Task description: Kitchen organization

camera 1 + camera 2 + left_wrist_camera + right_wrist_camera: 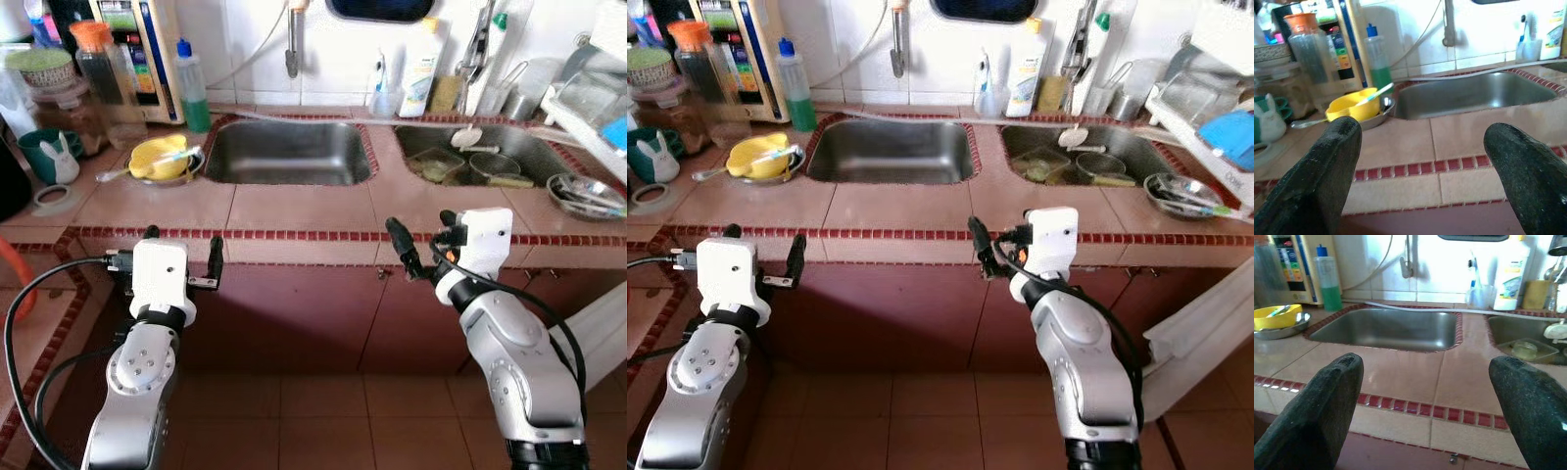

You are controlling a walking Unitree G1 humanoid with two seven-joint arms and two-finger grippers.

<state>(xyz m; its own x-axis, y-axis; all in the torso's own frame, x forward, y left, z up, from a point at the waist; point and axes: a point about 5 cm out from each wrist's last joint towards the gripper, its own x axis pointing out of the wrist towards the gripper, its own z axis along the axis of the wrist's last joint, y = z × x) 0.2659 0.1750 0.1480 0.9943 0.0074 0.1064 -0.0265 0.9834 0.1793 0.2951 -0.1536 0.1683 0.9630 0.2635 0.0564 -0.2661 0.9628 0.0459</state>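
I stand before a tiled kitchen counter (pixel 294 211) with two sinks. The left sink (pixel 287 152) is empty. The right sink (pixel 490 147) holds clear containers (pixel 436 164) and a metal strainer. A yellow bowl (pixel 162 157) with a utensil across it sits in a metal dish left of the sinks. My left gripper (pixel 183 247) hangs open just in front of the counter's edge, holding nothing. My right gripper (pixel 1425 364) is open too, level with the counter's edge in front of the strip between the sinks.
A green soap bottle (pixel 193 88), a jar with an orange lid (pixel 98 69) and a teal cup (pixel 39 152) stand at the back left. A roll of tape (pixel 54 199) lies near them. At the right are a metal bowl of utensils (pixel 586 194) and a dish rack (pixel 593 98). Brown cabinet fronts (pixel 313 313) lie below.
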